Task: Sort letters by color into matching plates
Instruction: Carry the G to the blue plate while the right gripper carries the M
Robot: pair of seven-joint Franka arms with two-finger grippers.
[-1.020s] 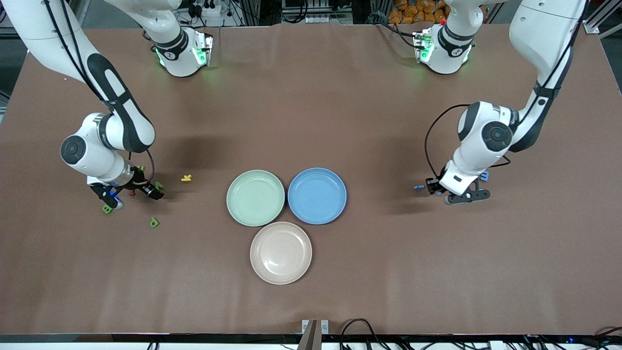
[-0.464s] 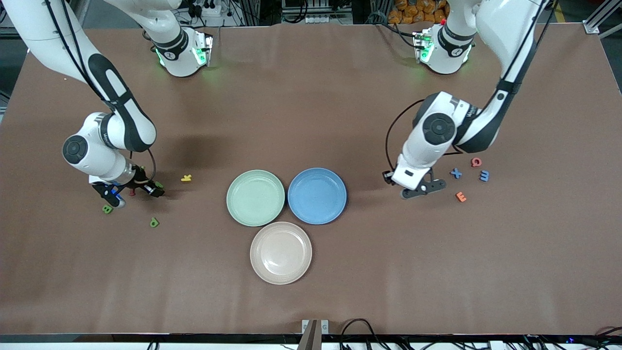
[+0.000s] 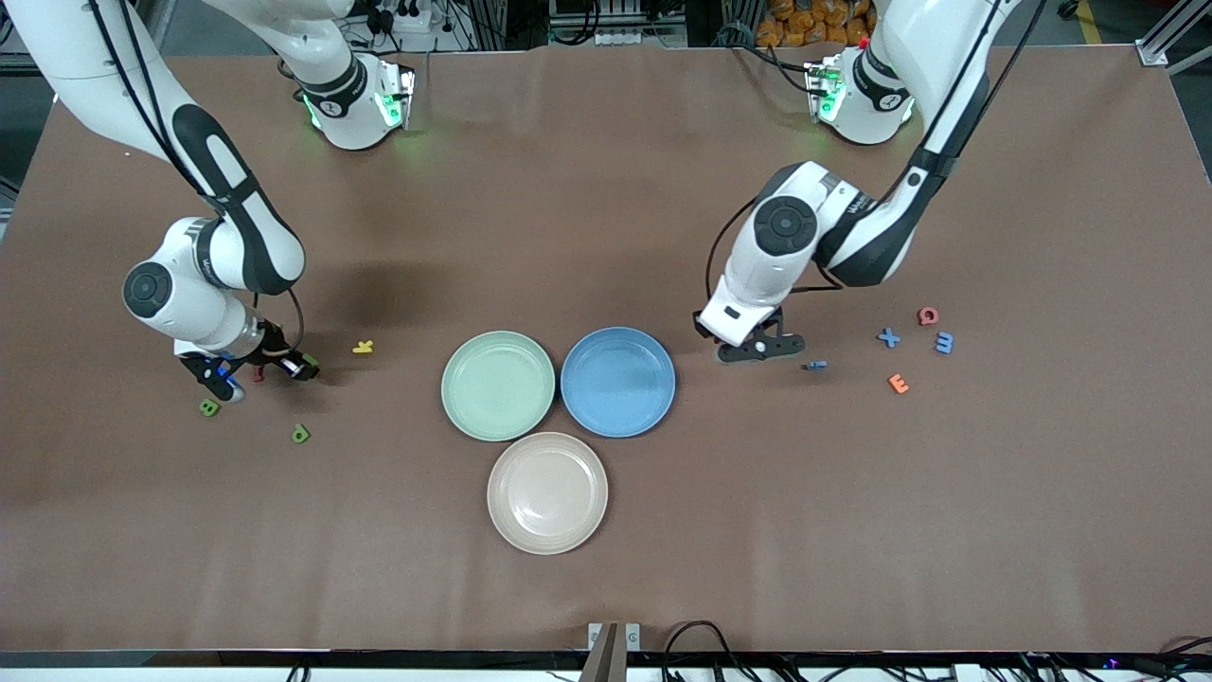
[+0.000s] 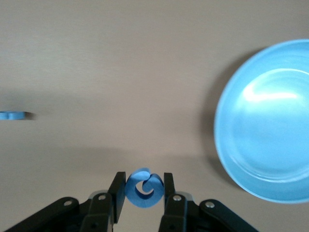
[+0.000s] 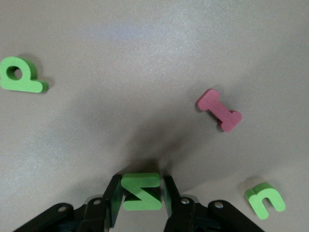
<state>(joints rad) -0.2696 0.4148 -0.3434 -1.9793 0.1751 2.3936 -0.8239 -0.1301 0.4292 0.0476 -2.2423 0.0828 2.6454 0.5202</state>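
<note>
Two grippers, each with a foam letter between its fingers.

Left gripper: over bare table just beside the blue plate, toward the left arm's end. Jaws drawn in on a curled blue letter, which sits squarely between the two pads, pressed on both sides.

Right gripper: low over the table at the right arm's end. Jaws narrowed against a green Z, which sits between the pads with its flat face up; whether it rests on the table or is lifted cannot be told.

Plates: green plate and blue plate side by side at mid-table, rims touching or nearly so; a beige plate nearer the front camera, tucked against both. All three bare.

Loose letters, right arm's end: green B and green "d" nearer the front camera than the right gripper; a green U-shaped letter and a pink I close to the gripper; a yellow letter between the gripper and the green plate.

Loose letters, left arm's end: a small blue letter near the left gripper; blue X, blue letter, red letter and orange E grouped farther along.
</note>
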